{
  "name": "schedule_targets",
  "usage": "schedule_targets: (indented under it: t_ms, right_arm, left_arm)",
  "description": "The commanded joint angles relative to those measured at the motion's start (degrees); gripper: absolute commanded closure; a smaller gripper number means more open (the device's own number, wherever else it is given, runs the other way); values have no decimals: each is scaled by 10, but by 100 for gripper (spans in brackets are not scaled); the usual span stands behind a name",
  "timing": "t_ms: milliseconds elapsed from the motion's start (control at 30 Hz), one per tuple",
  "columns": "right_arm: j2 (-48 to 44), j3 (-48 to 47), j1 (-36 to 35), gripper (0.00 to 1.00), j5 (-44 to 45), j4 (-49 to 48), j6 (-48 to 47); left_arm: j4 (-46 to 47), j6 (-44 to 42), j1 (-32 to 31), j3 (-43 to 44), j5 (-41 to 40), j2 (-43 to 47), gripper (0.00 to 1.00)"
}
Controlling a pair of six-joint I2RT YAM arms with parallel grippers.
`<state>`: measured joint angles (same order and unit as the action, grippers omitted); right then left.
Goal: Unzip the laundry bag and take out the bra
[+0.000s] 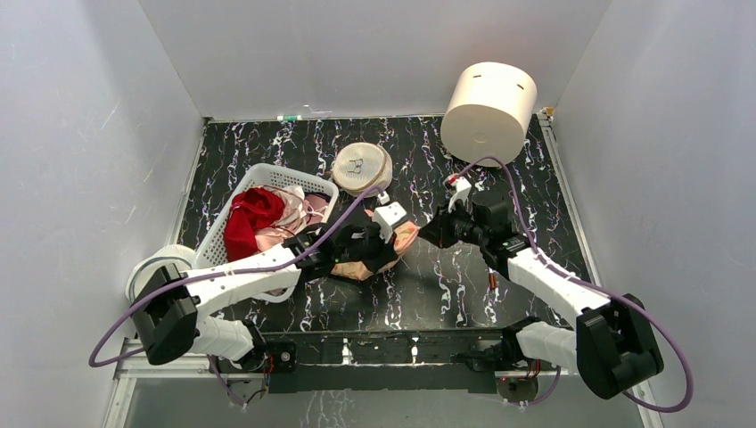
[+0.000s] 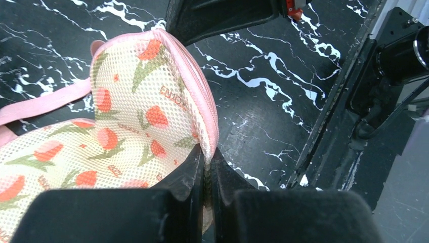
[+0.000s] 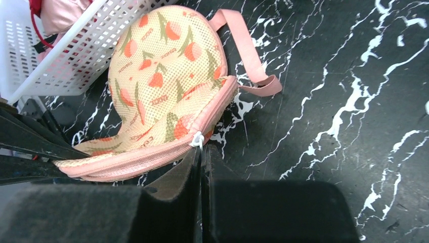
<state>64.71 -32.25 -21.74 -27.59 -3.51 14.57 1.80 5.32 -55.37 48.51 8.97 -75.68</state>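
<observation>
We record a black marbled table [image 1: 446, 294]. On its left stands a white basket [image 1: 267, 169] holding a red garment [image 1: 252, 218] and pink clothes [image 1: 299, 209]. A round mesh disc [image 1: 361, 168] lies just beside the basket. A large cream cylinder [image 1: 488, 111] sits at the far right.

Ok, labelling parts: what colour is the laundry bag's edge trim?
Pink; the edge trim shows best in the right wrist view.
</observation>
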Motion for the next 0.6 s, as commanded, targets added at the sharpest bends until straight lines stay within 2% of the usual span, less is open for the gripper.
schedule_targets:
  t_ms: [0,100,200,267,367,567]
  right_arm:
    - [-2,-17,15,100,-34,-22,-4]
    - [-28,0,15,100,-53,-21,4]
    - [-47,17,15,100,-90,-23,21]
    - [-58,27,15,100,-104,-22,30]
    - [-75,32,15,100,-109,-8,34]
    - [-93,33,14,100,-123,-2,42]
  left_arm:
    - [-13,42,-2,-6,54,-10,100]
    - [-11,48,-2,-1,79,-23,88]
    - [-21,51,-2,15,96,-25,63]
    - [-23,50,-2,25,104,-25,52]
    - [-46,38,-9,56,104,-44,48]
    - [-67,32,-26,101,59,-79,29]
